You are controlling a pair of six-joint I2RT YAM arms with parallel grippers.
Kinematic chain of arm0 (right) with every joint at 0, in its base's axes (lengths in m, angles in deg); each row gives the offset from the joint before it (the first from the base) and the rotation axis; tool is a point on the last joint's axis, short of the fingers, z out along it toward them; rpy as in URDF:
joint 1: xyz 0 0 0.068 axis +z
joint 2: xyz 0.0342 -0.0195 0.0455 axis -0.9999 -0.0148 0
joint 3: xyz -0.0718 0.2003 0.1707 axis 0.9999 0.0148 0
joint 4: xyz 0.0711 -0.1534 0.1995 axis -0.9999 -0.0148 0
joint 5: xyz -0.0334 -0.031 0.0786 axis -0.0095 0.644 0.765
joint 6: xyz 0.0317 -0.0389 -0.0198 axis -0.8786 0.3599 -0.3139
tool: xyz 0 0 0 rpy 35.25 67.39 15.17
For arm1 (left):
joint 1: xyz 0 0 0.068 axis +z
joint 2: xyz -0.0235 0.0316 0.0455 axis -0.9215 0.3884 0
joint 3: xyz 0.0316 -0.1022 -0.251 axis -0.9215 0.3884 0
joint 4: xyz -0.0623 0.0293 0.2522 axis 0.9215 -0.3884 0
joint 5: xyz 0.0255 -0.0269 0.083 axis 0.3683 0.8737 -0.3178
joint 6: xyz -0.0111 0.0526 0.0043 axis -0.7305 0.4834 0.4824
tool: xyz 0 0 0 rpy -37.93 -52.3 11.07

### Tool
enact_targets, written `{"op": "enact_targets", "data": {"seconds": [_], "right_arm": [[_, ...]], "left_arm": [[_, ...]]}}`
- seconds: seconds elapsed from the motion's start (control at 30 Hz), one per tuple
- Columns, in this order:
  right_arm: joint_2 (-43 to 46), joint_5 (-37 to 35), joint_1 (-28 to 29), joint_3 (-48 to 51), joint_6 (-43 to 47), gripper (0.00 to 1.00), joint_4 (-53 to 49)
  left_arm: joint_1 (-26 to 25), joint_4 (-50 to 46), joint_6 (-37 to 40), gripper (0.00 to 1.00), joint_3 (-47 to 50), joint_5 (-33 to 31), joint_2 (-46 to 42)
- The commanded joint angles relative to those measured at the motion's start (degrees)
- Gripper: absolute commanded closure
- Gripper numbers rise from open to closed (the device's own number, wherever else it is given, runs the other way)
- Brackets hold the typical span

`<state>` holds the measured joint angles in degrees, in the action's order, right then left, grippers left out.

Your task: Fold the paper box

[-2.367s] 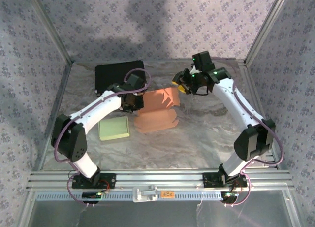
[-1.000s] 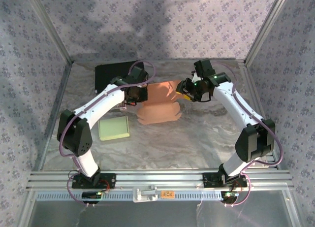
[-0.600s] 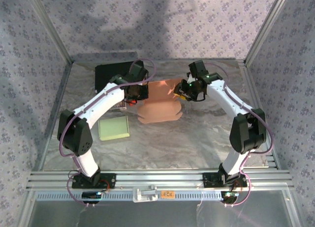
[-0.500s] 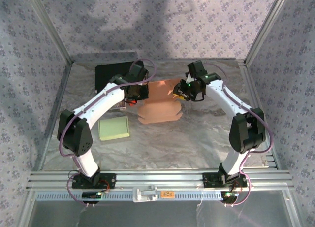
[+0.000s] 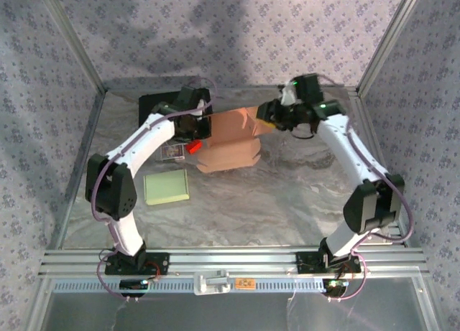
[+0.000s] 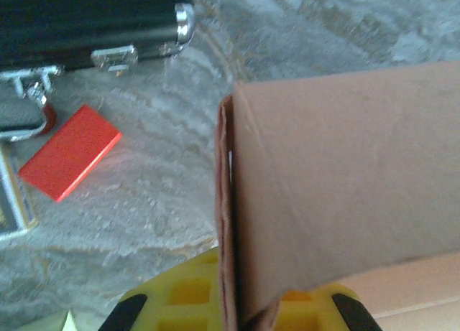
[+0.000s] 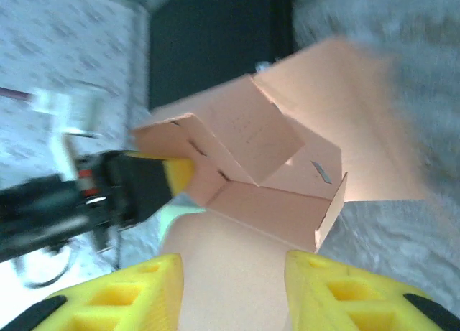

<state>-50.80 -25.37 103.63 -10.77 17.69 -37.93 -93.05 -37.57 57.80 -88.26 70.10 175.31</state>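
The box [image 5: 231, 141] sat half-formed at the far middle of the table [image 5: 287, 194]. It looked like light, thin card that creases easily, best pinched at wall edges. The left gripper [image 6: 236, 308] was clamped on one wall edge. The right gripper [image 7: 233, 288] hung parted over the box.

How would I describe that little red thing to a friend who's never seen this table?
Find the black case at the far left of the table. Just in front of it, towards the salmon paper box, lies a small flat red block. Its bright red colour and small size set it apart from the larger pale green pad closer to the front.
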Motion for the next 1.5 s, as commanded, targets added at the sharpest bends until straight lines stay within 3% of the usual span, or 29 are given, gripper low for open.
{"op": "enact_targets", "data": {"seconds": [0.0, 0.13, 0.23, 0.4, 0.77, 0.9, 1.47], "right_arm": [[2.4, 9.3, -6.6, -2.7, 1.4, 0.53, 5.6], [-1.2, 10.6, -11.9, -3.0, -1.2, 0.54, 9.5], [-4.3, 16.3, -14.3, -2.1, -2.4, 0.55, 13.6], [-8.8, 25.7, -12.9, -4.6, -1.1, 0.57, 15.9], [-7.8, 27.3, -9.3, -1.7, -2.2, 0.59, 20.6], [-8.4, 26.8, -7.9, -2.5, 0.0, 0.60, 17.6], [-9.3, 10.9, -2.9, -10.7, 12.9, 0.60, -0.7]], "left_arm": [[4.0, 1.1, 4.1, 1.00, -6.0, 16.0, 3.4], [6.5, 0.8, 6.0, 1.00, -9.0, 25.3, 6.4], [7.7, 1.5, 6.1, 1.00, -10.9, 31.0, 8.4], [7.7, 0.9, 6.3, 1.00, -13.6, 37.0, 11.2], [7.5, -1.9, 7.7, 1.00, -15.2, 36.3, 13.2], [7.2, -2.5, 8.0, 1.00, -15.6, 35.8, 13.2], [5.9, -4.3, 9.4, 1.00, -16.6, 32.0, 12.2]]}}
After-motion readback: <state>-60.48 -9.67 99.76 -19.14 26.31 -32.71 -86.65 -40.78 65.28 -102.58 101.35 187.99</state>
